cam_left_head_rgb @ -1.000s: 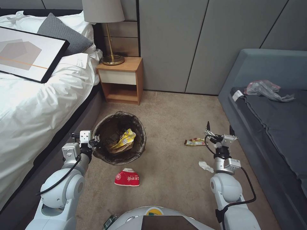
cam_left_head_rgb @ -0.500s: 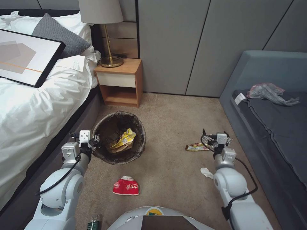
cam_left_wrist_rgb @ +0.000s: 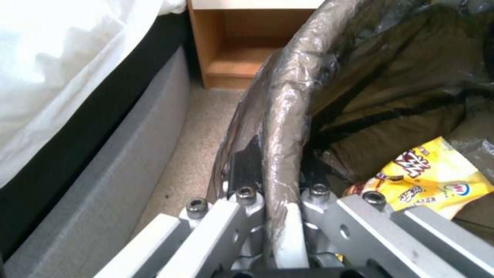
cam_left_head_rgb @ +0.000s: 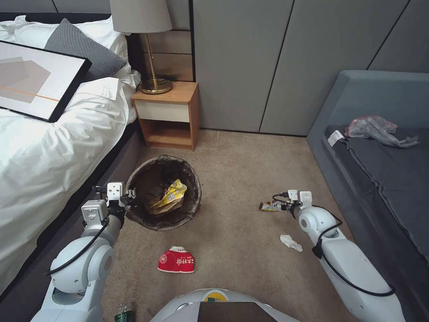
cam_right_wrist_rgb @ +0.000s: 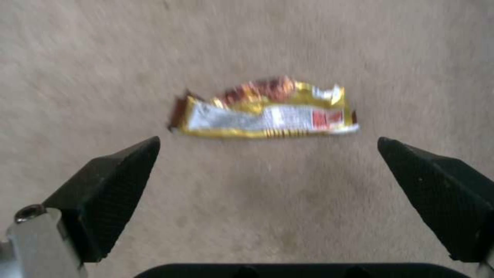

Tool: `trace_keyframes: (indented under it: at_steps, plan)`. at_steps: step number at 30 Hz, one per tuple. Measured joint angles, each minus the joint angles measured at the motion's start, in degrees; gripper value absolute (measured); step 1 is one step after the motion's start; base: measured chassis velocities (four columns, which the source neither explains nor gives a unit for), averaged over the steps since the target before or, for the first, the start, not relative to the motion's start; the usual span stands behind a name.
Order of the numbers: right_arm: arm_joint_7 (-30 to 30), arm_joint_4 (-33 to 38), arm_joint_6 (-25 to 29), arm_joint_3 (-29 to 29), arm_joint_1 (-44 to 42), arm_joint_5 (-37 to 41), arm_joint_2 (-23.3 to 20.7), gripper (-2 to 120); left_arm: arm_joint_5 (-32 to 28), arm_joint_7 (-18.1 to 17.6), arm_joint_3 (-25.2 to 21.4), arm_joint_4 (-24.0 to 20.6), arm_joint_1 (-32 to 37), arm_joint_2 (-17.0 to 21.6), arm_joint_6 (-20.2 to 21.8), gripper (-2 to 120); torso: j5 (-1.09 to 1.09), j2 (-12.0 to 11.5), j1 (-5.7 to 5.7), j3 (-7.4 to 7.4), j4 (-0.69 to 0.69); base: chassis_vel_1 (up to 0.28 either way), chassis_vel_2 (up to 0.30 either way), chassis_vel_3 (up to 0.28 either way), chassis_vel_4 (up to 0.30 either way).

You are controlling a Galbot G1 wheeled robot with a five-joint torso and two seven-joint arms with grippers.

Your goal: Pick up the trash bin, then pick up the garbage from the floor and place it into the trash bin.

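Note:
The trash bin (cam_left_head_rgb: pixel 195 199), lined with a dark bag, hangs above the carpet by the bed. My left gripper (cam_left_head_rgb: pixel 129 197) is shut on its near rim. The left wrist view shows that gripper (cam_left_wrist_rgb: pixel 280 200) clamping the bag-covered rim (cam_left_wrist_rgb: pixel 285 116), with a yellow wrapper (cam_left_wrist_rgb: pixel 430 179) inside the bin. My right gripper (cam_left_head_rgb: pixel 279 205) is low over the carpet and open, its black fingertips (cam_right_wrist_rgb: pixel 118 170) straddling a gold and red wrapper (cam_right_wrist_rgb: pixel 265 110) without touching it. This wrapper (cam_left_head_rgb: pixel 267 206) lies right of the bin. A crumpled white tissue (cam_left_head_rgb: pixel 290 243), a red noodle bowl (cam_left_head_rgb: pixel 176 260) and a green-labelled bottle (cam_left_head_rgb: pixel 123 314) also lie on the floor.
A white bed (cam_left_head_rgb: pixel 44 147) bearing a framed picture (cam_left_head_rgb: pixel 35 76) runs along the left. A wooden nightstand (cam_left_head_rgb: pixel 167 114) with a lamp (cam_left_head_rgb: pixel 152 49) stands behind the bin. A grey sofa (cam_left_head_rgb: pixel 384 170) borders the right, a crumpled bag (cam_left_head_rgb: pixel 373 127) on it. Open carpet lies between.
My right arm has swung down, bringing its open gripper from above the floor to the gold wrapper. The left gripper and bin shifted slightly left. The camera moved a little.

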Motion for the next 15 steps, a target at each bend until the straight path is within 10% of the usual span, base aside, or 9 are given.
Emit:
trace_keyframes:
  at_steps: [15]
  plan:
    - [-1.87,-9.37,0.66,-1.54,1.77,-3.87,1.14,100,0.17,-0.06,0.22,-0.02,-0.04,-0.55,0.05,0,-0.01,0.0,0.0,0.0,0.01,0.0,0.0,0.0,0.0]
